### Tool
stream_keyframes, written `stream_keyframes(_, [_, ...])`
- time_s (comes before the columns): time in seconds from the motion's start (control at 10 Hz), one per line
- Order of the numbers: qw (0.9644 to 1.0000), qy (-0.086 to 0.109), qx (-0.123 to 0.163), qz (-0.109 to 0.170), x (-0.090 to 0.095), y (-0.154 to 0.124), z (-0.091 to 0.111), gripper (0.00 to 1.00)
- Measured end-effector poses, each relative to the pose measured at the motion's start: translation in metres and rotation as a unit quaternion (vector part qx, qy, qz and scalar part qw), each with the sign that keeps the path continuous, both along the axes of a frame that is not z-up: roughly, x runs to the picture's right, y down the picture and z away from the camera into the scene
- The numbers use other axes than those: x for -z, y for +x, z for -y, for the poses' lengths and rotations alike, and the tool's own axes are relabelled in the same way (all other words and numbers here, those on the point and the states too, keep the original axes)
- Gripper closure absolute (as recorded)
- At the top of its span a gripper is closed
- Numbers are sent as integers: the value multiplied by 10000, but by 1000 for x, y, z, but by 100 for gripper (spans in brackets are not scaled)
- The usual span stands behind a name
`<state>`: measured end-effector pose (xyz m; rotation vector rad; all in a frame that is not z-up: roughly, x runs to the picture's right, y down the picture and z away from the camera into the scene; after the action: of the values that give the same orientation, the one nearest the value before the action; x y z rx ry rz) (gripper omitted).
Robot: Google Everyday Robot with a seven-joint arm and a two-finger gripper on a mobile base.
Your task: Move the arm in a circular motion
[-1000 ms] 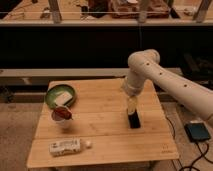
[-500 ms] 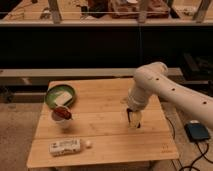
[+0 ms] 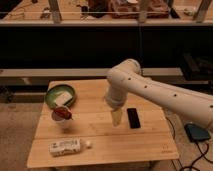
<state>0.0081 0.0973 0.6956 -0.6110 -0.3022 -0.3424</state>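
One arm [image 3: 155, 92] enters from camera-right. Its long segment runs up-left to a rounded elbow over the tabletop [image 3: 150, 145], then drops near-vertical. One end effector [image 3: 116, 119] points down, well above the wood, fingers spread, gripping nothing. Just beside it, camera-right: one flat black slab [image 3: 133, 118]. Camera-left: one green bowl [image 3: 60, 95], one cup [image 3: 60, 116], one white egg carton lying flat.

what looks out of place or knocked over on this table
The white egg carton sits flat near the table's front left edge, not knocked over. Nothing looks spilled or broken. The gripper hangs well above the table's middle, beside a flat black slab, holding nothing.
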Motion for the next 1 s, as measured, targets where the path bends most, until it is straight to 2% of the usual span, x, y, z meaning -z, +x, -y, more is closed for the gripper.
stream_keyframes(0.2, [9997, 96, 194, 130, -7, -20, 7, 20])
stream_keyframes(0.4, [9991, 160, 356, 159, -22, -20, 22, 20])
stream_keyframes(0.5, [9988, 193, 411, 157, -37, -14, 39, 20])
stream_keyframes(0.8, [9983, 163, 524, 217, -73, -23, 79, 20])
stream_keyframes(1.0, [9990, 86, 424, 110, -87, -15, 92, 20])
